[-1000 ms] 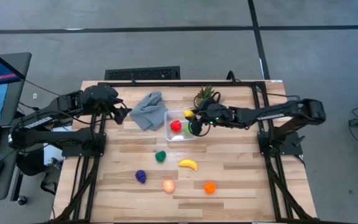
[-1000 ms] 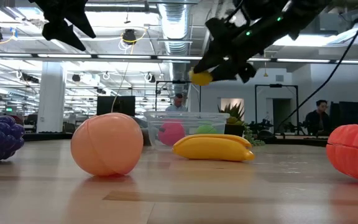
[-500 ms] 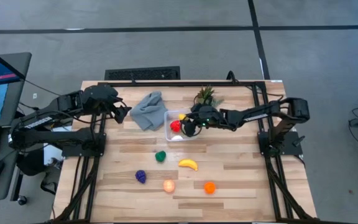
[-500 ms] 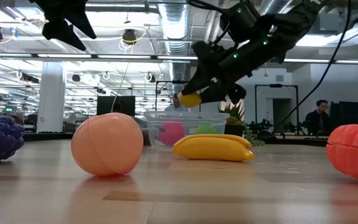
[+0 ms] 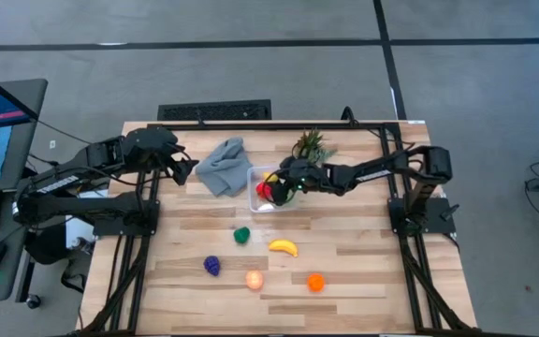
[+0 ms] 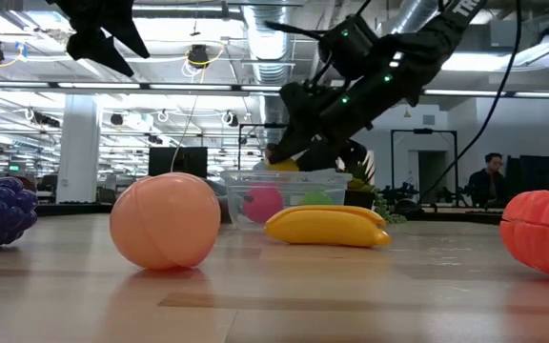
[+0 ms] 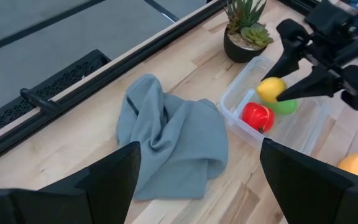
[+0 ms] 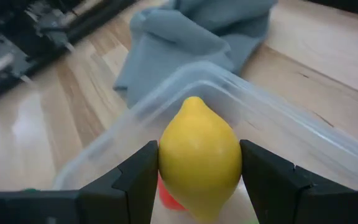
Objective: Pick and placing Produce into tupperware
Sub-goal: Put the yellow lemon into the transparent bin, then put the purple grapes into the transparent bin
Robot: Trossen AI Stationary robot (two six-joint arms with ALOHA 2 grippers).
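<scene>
The clear tupperware [image 5: 254, 194] stands mid-table beside the grey cloth, with a red fruit [image 7: 257, 116] and a green one [image 7: 286, 107] inside. My right gripper [image 8: 199, 171] hangs just over it, shut on a yellow lemon [image 8: 199, 152]; the low view shows that lemon [image 6: 284, 164] at rim height. On the near half of the wood lie a green piece [image 5: 241, 235], a banana [image 5: 284, 247], purple grapes [image 5: 211, 266], a peach [image 5: 254, 279] and an orange piece [image 5: 316, 282]. My left gripper [image 5: 187, 171] waits open, raised at the far left. My right gripper pinches the lemon's two opposite sides [image 8: 163, 163] between its two fingers [image 8: 263, 180]. The fingers come slanting downward from the table's right side. The lemon is lifted clear, just above the tupperware's rim, over the red fruit.
A crumpled grey cloth [image 5: 225, 166] lies left of the tupperware, and a spiky potted plant [image 5: 311, 144] stands behind it. Bare wood stretches along the table's right side.
My right gripper has carried the lemon down and toward the table's left, from above the tupperware's right rim to low over its inside. Its grip has stayed the same.
</scene>
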